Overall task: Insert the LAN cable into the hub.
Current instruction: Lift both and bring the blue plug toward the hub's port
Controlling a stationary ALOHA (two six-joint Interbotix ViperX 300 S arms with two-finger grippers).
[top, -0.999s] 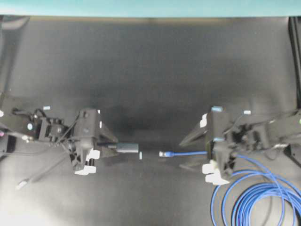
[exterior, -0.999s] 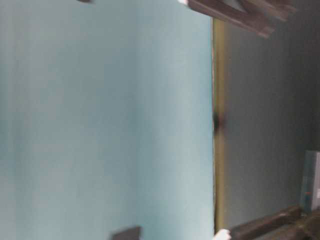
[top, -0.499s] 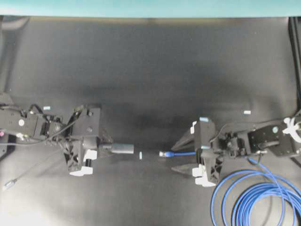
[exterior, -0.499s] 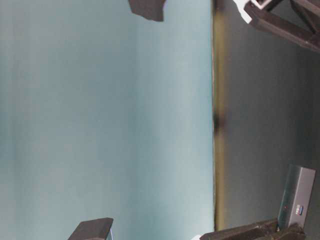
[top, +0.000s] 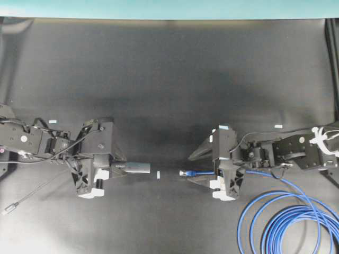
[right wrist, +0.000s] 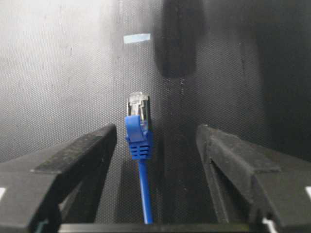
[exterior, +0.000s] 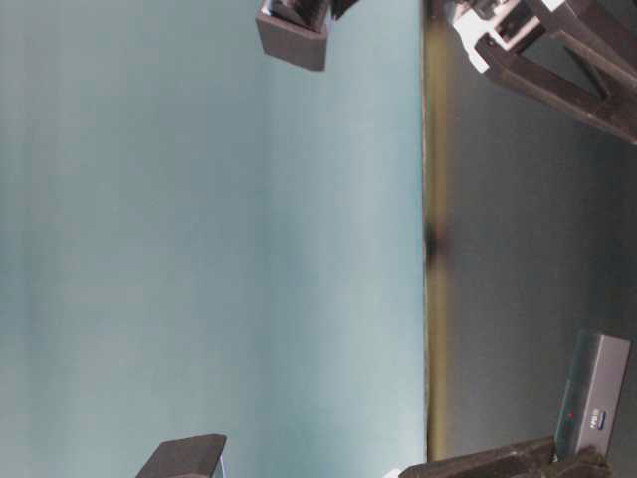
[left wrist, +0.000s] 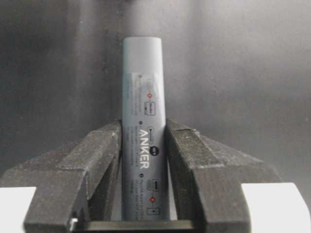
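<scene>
Right gripper (top: 198, 168) shifted left toward frame centre, jaws now spread around LAN cable (top: 197, 173) plug, not pinching. Left gripper (left wrist: 144, 145) clamps hub (top: 136, 168), centre-left. Regrasp needed before insertion.

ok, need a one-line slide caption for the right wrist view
Open right gripper straddling the LAN cable, whose clear plug points toward a white tape mark on the black table.

LAN cable (top: 296, 222) coil cut off at frame bottom — hub (left wrist: 142, 121) rear hidden between left pincer (left wrist: 143, 160) fingers
</scene>
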